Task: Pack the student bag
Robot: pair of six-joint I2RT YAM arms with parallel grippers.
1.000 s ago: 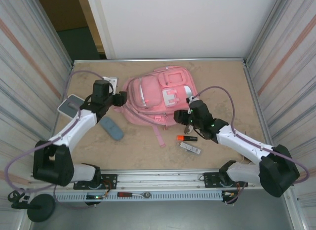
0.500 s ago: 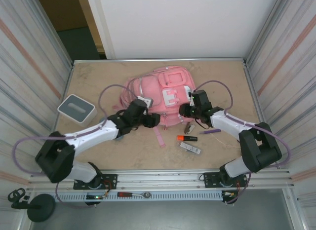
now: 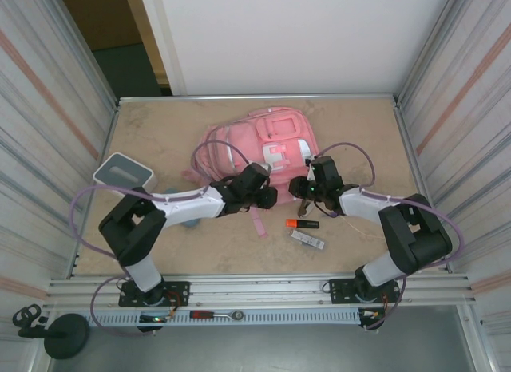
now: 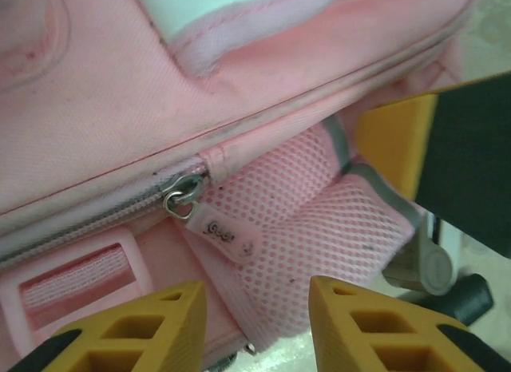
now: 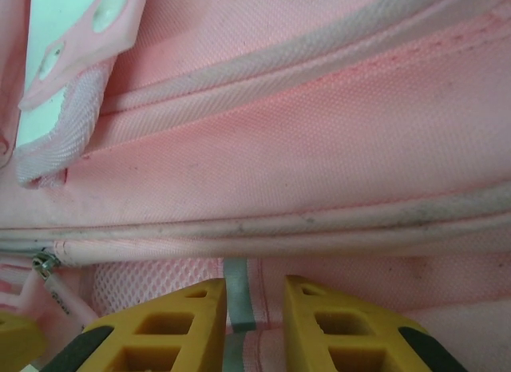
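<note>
Both arms fold inward at the student bag (image 3: 263, 144), centre frame. The left gripper (image 4: 255, 300) gapes (zipper pull (image 4: 217, 232) ahead); whether the right gripper (image 5: 255, 300) pinches fabric is unclear.

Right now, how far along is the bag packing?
Nothing looks packed: the large soft pink fabric backpack has its zip closed. In hand: left tool and right tool at its near edge. To do: orange highlighter and grey box lie outside it.
</note>
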